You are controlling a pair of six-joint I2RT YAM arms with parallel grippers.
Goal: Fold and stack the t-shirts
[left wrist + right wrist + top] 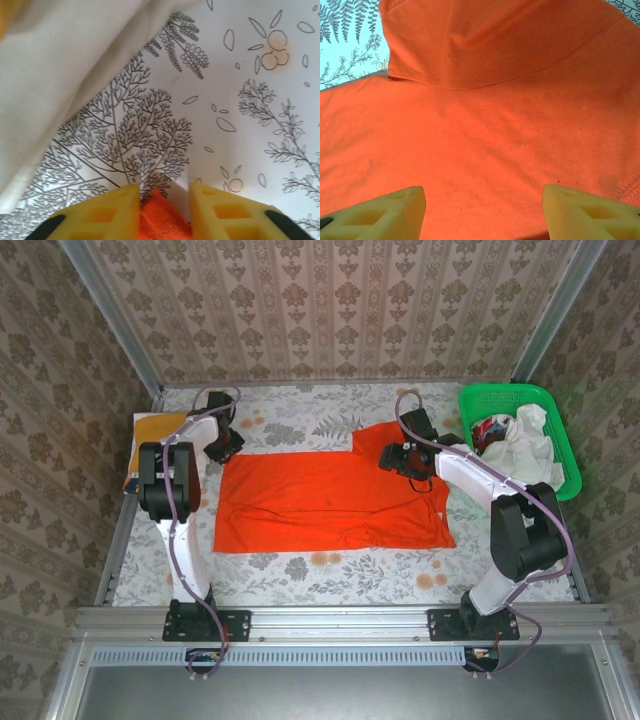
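The bright orange-red t-shirt (320, 505) lies spread flat in the middle of the table, one sleeve sticking out at the back right. My left gripper (225, 445) sits at the shirt's back left corner. In the left wrist view that orange corner (160, 220) lies between the narrow yellow fingers of the left gripper (165, 200). My right gripper (395, 457) hovers over the sleeve area, and its fingers (380, 212) stand wide apart above the orange cloth (485, 125) with nothing between them. A mustard-yellow t-shirt (160, 430) lies folded at the far left. White t-shirts (525, 440) are heaped in the basket.
The green mesh basket (500, 392) stands at the back right corner, close behind the right arm. A pale cloth edge (60, 65) hangs at the upper left of the left wrist view. Metal rails border the floral tablecloth (330, 575), which is bare in front of the shirt.
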